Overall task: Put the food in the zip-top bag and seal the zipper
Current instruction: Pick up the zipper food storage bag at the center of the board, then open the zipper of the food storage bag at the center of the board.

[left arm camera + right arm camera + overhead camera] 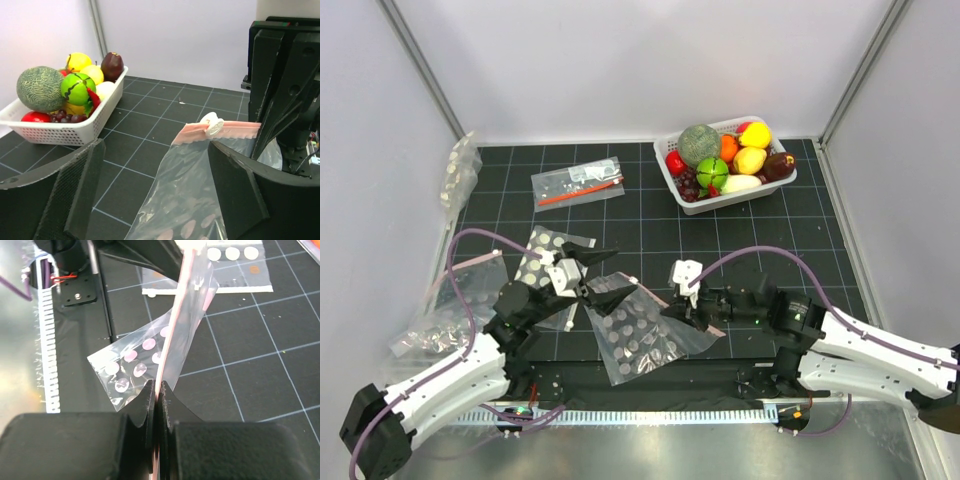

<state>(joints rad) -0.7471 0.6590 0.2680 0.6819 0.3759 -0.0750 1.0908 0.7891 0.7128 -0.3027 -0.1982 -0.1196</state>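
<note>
Pinching the pink zipper (180, 305) edge-on, the right gripper (158, 391) had its fingers pressed tight together on the strip, and the zip-top bag (145, 360) twisted away from that grip, clear with pale round dots. The bag's mouth end was raised off the black grid mat (260, 340), while from above its body hung over the mat at front centre, between the two arms.

The left gripper (155, 155) stood at the other end of the mouth with its fingers (75, 190) spread wide, one on each side of the plastic. Whether the nearer finger touched the bag could not be told. A small white tab (212, 125) sat on the pink strip.

The food was well apart from the bag, heaped in a white basket (65, 134) at the far right of the mat: a netted melon (40, 88), a yellow lemon (78, 61), a green round fruit (77, 88) and a dark red fruit (112, 65).

Two other bags lay farther back — a clear bag with an orange-red zipper (578, 185), and another dotted bag (542, 248) just beside the left gripper.
</note>
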